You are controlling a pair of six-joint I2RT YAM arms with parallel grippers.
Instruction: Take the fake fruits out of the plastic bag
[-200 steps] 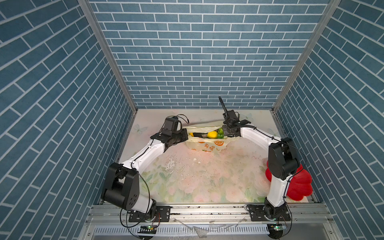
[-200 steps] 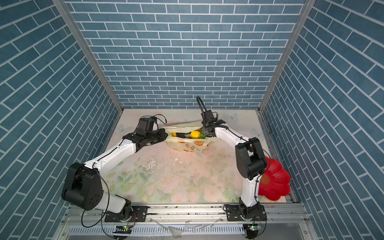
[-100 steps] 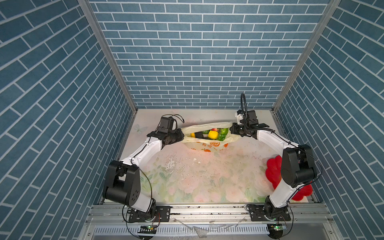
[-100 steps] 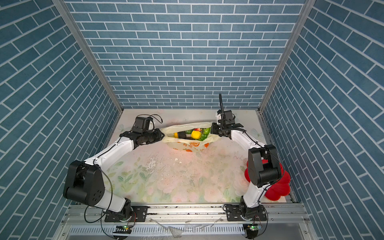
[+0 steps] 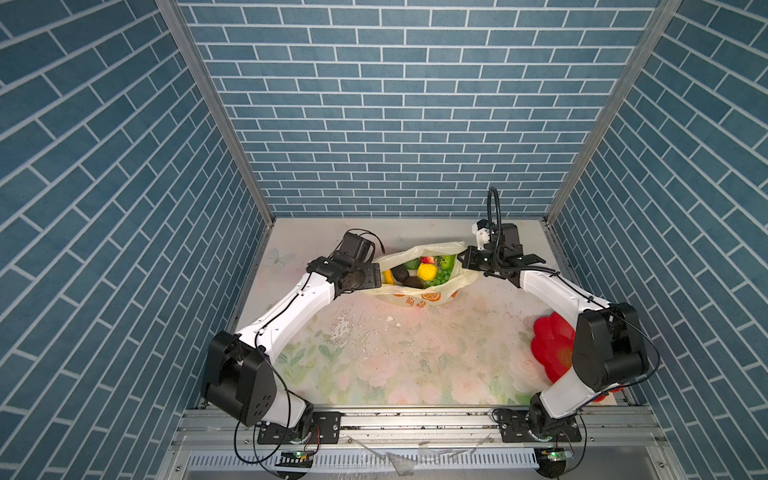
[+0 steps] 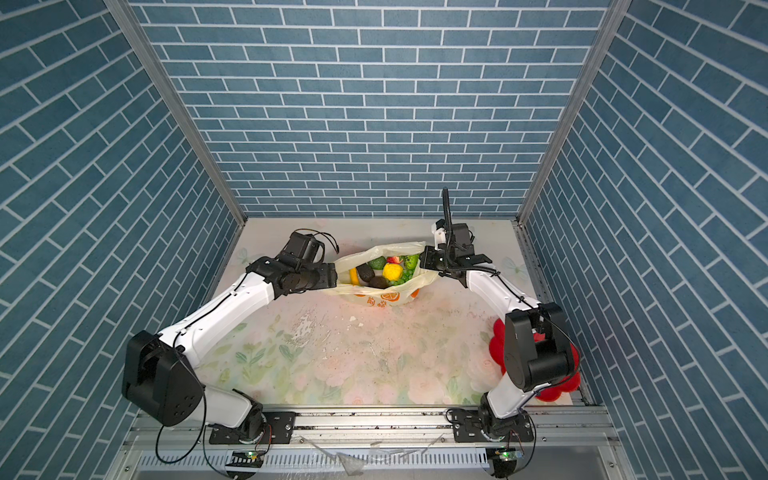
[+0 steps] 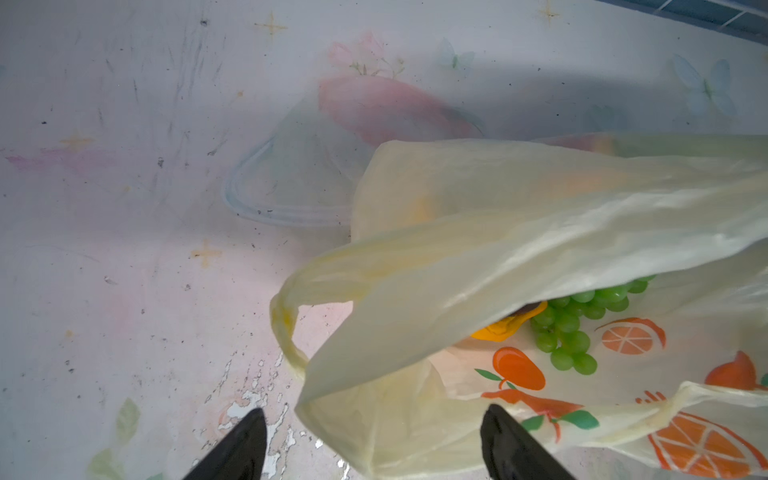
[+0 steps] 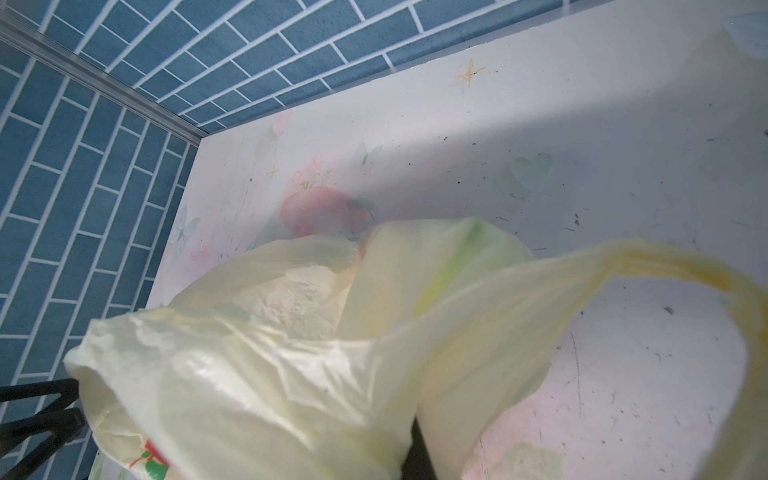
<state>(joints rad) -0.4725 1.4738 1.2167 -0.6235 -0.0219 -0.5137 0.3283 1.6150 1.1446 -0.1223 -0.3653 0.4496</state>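
One thin, pale-yellow plastic bag [image 5: 419, 297] near the table's [image 5: 415, 353] far edge holds about eight small fake fruits [image 5: 427, 271]. On the left gripper [image 7: 374, 440] the jaws, together a second ago, are now apart. On the right gripper [image 5: 464, 261] the jaws clamp the bag's rim.

Fake fruits [image 5: 427, 272] in plastic bag [image 5: 419, 297] (mouth open)

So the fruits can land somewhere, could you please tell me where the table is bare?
Bare: the table middle, bordered by the plastic bag, the left arm, the right arm and the front rail. Crowded: around the bag, and at the red plate by the right arm.
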